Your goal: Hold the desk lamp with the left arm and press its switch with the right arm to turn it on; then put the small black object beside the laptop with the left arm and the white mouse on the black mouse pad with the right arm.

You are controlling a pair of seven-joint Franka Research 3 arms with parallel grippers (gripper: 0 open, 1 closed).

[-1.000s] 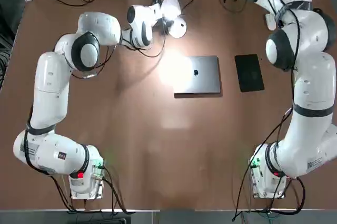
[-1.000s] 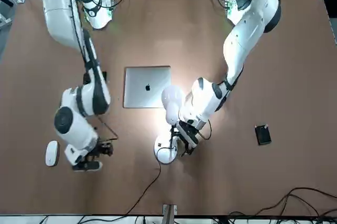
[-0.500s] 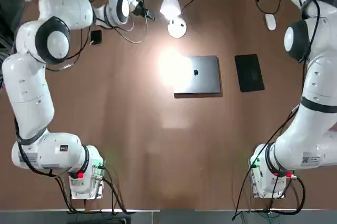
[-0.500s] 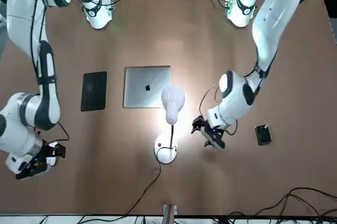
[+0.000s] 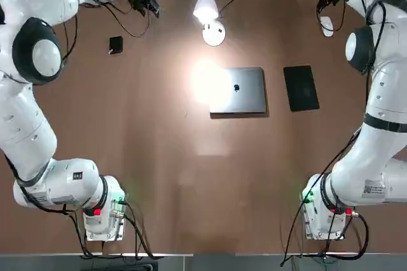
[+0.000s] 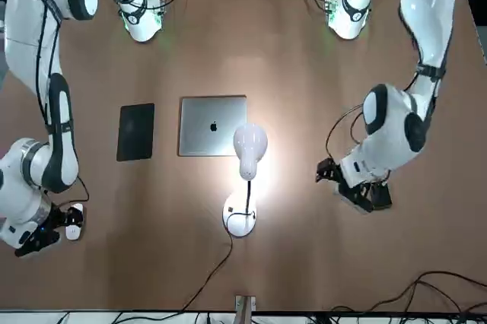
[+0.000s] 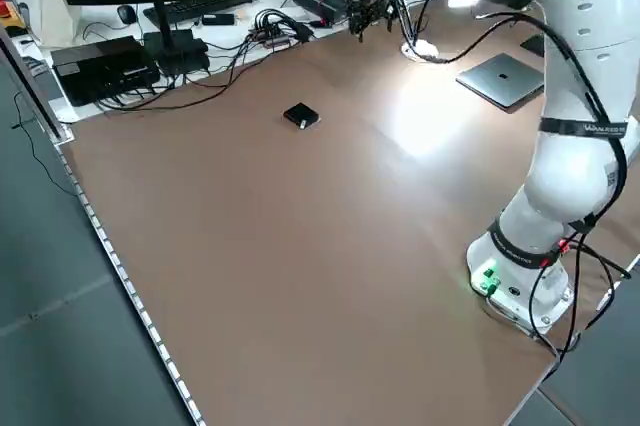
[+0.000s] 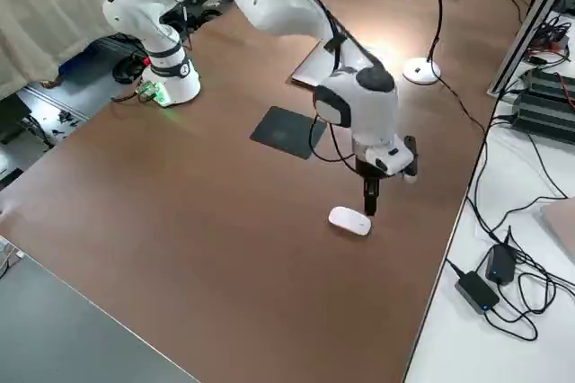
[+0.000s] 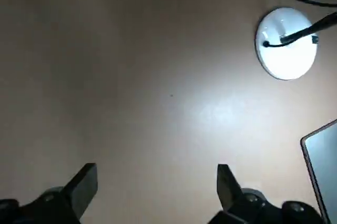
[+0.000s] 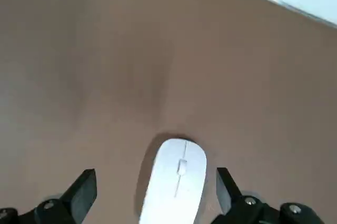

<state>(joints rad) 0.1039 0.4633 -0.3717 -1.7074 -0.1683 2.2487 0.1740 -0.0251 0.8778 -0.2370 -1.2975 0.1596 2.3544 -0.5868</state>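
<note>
The white desk lamp (image 5: 205, 6) is lit, its round base (image 5: 213, 32) at the table's far middle. The small black object (image 5: 115, 44) lies far left. My left gripper (image 9: 155, 192) hangs open over bare table beyond and to the right of it, with nothing between its fingers; the object is out of its wrist view. The white mouse (image 10: 176, 182) lies far right, beyond the black mouse pad (image 5: 300, 88). My right gripper (image 8: 369, 206) stands open just over the mouse, one finger on each side. The closed laptop (image 5: 245, 90) lies at centre.
Cables and power bricks (image 8: 490, 271) crowd the far edge behind the lamp. The lamp's cord (image 6: 221, 255) trails off the far edge. The lamp throws a bright patch (image 5: 206, 83) at the laptop's left edge.
The left gripper has left the lamp and swung left, toward the black object. The right gripper has come down over the mouse. The lamp stays lit.
</note>
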